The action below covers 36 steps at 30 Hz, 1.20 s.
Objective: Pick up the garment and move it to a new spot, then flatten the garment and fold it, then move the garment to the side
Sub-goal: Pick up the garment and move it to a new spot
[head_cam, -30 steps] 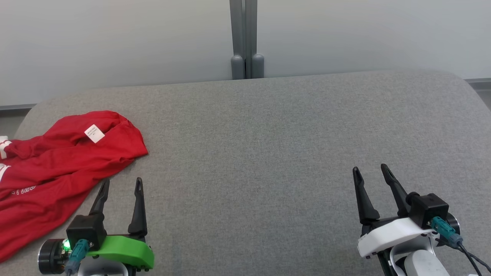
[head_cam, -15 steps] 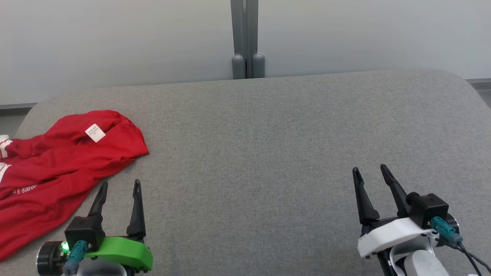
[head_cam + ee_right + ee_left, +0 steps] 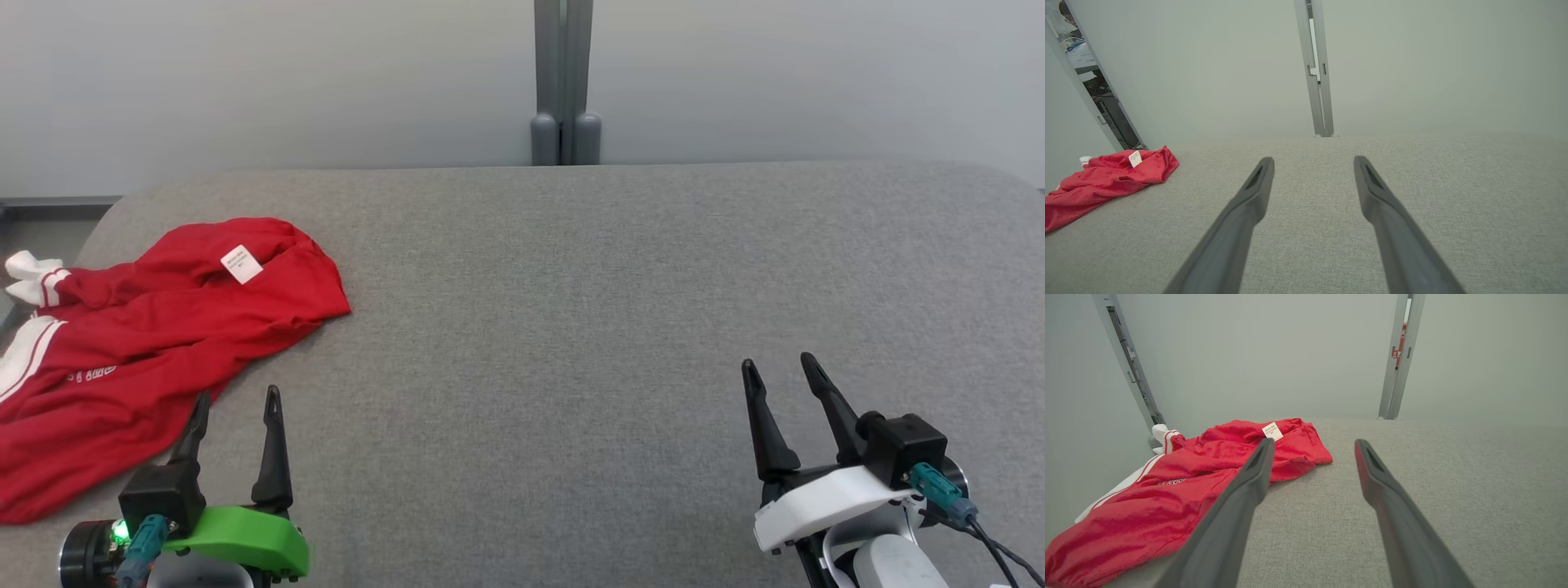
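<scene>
The head camera has swung (a little leftward); the garment (image 3: 163,343) lies unmoved on the grey table (image 3: 571,327). The left gripper (image 3: 237,394) and right gripper (image 3: 777,362) stay spread wide, empty.

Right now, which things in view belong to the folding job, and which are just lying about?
Part of the job: red garment, crumpled at the surface's left edge; left end effector and right end effector, both open, empty.
Just lying about: grey padded surface; grey post behind it; pale wall panels.
</scene>
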### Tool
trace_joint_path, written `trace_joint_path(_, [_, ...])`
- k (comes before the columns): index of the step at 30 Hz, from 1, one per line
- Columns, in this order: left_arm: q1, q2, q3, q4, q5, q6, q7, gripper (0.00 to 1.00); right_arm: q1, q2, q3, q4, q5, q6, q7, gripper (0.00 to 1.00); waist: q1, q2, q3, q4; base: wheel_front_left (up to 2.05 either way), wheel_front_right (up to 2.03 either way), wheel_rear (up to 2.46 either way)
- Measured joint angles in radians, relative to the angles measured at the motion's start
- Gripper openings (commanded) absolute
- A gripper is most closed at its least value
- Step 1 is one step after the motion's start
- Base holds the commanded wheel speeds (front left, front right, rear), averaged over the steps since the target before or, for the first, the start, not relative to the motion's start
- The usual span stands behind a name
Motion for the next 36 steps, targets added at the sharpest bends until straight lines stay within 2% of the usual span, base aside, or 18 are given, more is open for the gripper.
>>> trace_joint_path(27, [0.032, 0.070, 0.057, -0.003, -0.039, 0.031, 0.012, 1.00, 0.007, 0.000, 0.034, 0.015, 0.041, 0.000, 0.000, 1.00, 0.0000, 0.0000, -0.016, 0.320, 0.00, 0.00, 0.00])
trace_joint_path(36, [0.050, 0.084, 0.077, -0.013, -0.056, 0.044, 0.004, 1.00, 0.007, 0.001, 0.049, 0.017, 0.048, 0.000, 0.000, 1.00, 0.0000, 0.0000, -0.009, 0.381, 0.00, 0.00, 0.00])
